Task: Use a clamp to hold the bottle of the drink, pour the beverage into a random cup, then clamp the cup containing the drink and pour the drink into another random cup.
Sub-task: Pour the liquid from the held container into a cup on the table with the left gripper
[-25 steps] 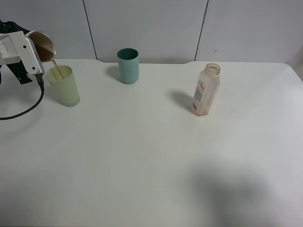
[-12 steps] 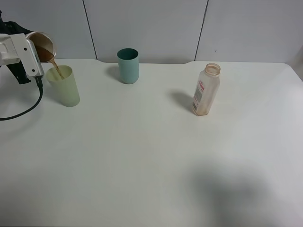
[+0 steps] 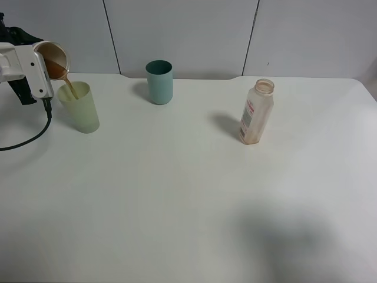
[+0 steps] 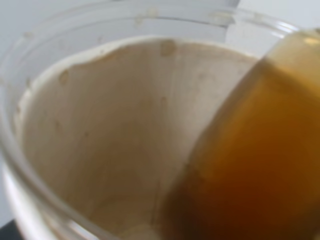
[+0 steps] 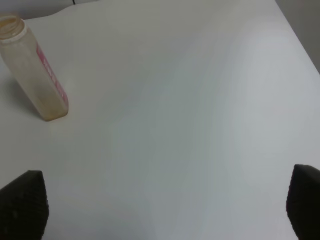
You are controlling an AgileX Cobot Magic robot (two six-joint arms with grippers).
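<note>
My left gripper is shut on a clear cup at the far left and holds it tilted over a pale green cup. A thin brown stream runs from the clear cup into the green one. The left wrist view is filled by the clear cup's inside with brown drink pooled at its lip. The uncapped, nearly empty drink bottle stands upright on the right; it also shows in the right wrist view. My right gripper is open and empty, well away from the bottle.
A teal cup stands upright at the back middle of the white table. A black cable hangs from the left arm onto the table. The table's back edge meets a grey panelled wall.
My left gripper has stayed in place with the clear cup. The brown stream keeps running into the pale green cup. Nothing else moved.
</note>
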